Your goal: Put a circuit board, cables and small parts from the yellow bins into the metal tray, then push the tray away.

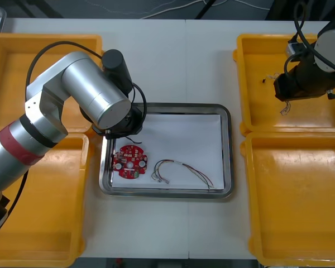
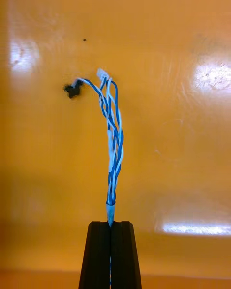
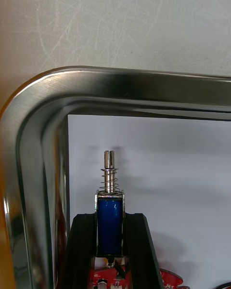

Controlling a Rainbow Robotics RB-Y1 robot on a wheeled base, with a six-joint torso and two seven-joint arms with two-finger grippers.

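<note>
Two loads up: left gripper (image 3: 110,215) is clamping a small metal part (image 3: 110,200) over the corner of the metal tray (image 3: 120,84) by the circuit board (image 1: 130,161), prob. hovering, so needing a low release, while right gripper (image 2: 110,224) is pinching the blue-white cable (image 2: 113,139) above a yellow bin (image 2: 183,125).

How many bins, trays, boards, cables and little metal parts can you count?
Yellow bins: 4
Metal trays: 2
Red circuit board: 1
Cables: 2, one in the tray, one in the right pincer
Small metal part: 1, in the left pincer
Total: 10
</note>
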